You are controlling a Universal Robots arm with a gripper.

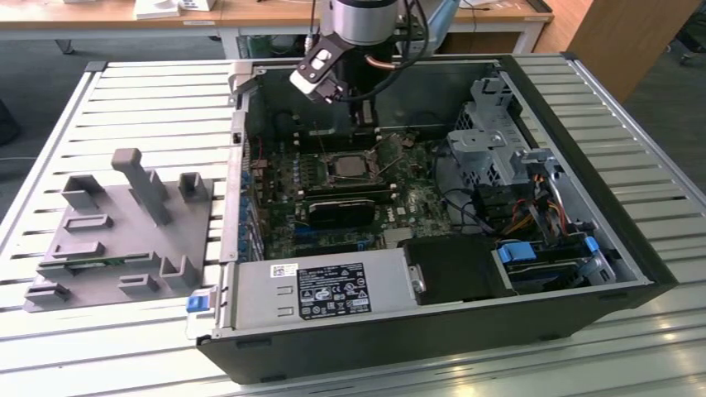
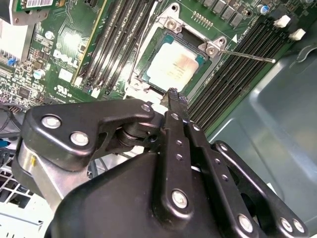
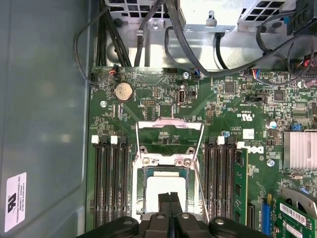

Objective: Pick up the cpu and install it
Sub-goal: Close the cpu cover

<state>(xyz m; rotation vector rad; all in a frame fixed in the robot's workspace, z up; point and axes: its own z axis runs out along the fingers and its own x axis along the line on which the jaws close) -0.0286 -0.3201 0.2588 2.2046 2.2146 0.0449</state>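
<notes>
The cpu is a silver-grey square lying flat in the motherboard socket inside the open computer case. It also shows in the exterior view and in the first wrist view. My gripper hangs just above the socket's edge, over the chip, fingers pressed together with nothing between them. The fingertips cover part of the chip's near edge. The socket's metal load plate stands flipped open, and its thin lever sticks out to the side.
A grey plastic fixture tray sits on the slatted table at the exterior view's left. Inside the case are a power supply, a black block near the socket, a drive cage, memory slots and loose cables.
</notes>
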